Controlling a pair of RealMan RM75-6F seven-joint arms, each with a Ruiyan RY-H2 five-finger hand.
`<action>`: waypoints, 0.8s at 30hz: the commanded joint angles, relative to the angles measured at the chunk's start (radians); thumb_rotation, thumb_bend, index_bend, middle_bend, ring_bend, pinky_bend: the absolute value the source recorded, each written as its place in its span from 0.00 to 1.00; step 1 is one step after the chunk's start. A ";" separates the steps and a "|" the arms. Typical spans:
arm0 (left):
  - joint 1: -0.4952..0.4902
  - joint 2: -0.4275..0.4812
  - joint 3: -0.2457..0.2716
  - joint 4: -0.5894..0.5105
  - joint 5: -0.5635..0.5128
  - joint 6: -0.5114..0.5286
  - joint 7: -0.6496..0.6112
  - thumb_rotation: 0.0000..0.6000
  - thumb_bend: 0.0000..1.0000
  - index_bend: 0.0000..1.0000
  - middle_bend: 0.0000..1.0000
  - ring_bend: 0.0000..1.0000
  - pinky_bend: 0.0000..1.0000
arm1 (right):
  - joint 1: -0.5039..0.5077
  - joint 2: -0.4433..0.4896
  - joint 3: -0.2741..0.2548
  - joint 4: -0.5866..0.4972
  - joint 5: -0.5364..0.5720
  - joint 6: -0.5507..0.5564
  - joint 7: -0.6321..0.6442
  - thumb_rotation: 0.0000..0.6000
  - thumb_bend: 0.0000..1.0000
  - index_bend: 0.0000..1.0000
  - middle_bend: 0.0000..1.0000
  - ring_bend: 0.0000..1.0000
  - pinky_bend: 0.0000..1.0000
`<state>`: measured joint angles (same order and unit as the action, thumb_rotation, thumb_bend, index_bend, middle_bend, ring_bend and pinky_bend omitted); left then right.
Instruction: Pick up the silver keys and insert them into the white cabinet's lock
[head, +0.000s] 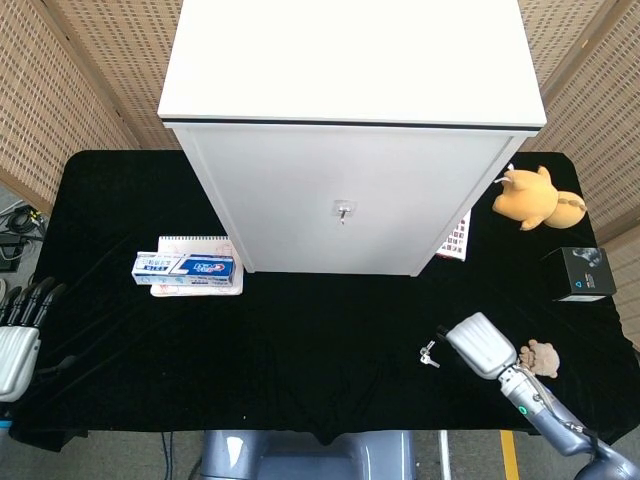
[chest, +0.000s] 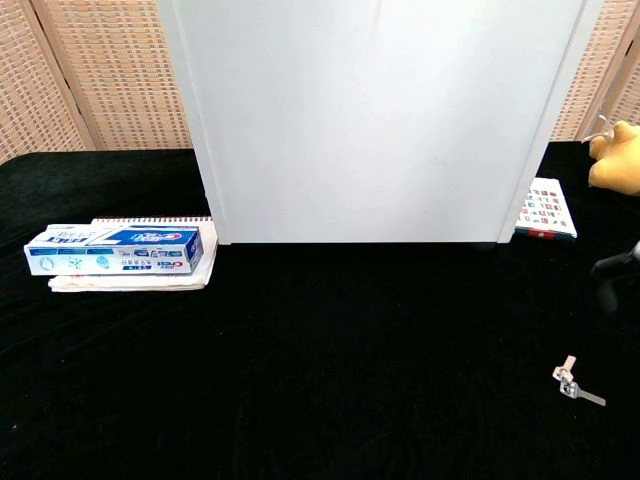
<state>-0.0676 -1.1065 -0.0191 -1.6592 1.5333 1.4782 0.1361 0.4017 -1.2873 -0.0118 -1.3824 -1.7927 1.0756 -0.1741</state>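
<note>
Silver keys (head: 429, 354) just beside right hand (head: 482, 346)

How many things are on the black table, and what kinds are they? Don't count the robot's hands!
Cabinets: 1, the white cabinet
Key bunches: 1, the silver keys
Toothpaste boxes: 1
Notebooks: 1, under the toothpaste box
Booklets: 1, beside the cabinet
Soft toys: 2, the orange one and the small beige one
Small black boxes: 1
Total: 8

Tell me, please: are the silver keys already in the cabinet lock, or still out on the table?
Out. The silver keys lie flat on the black table, beside the right hand, far from the lock.
</note>
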 joint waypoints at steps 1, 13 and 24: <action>-0.003 -0.004 0.000 0.003 -0.008 -0.007 0.005 1.00 0.00 0.00 0.00 0.00 0.00 | 0.029 -0.035 -0.018 0.013 0.001 -0.046 -0.035 1.00 0.42 0.50 0.93 0.91 1.00; -0.008 -0.011 0.000 0.008 -0.024 -0.020 0.013 1.00 0.00 0.00 0.00 0.00 0.00 | 0.066 -0.102 -0.048 0.069 0.002 -0.077 -0.071 1.00 0.50 0.50 0.93 0.91 1.00; -0.006 -0.011 0.005 0.016 -0.026 -0.017 0.005 1.00 0.00 0.00 0.00 0.00 0.00 | 0.082 -0.158 -0.061 0.103 0.019 -0.092 -0.114 1.00 0.51 0.53 0.92 0.91 1.00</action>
<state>-0.0734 -1.1174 -0.0138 -1.6439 1.5077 1.4606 0.1410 0.4811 -1.4415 -0.0731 -1.2828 -1.7768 0.9866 -0.2841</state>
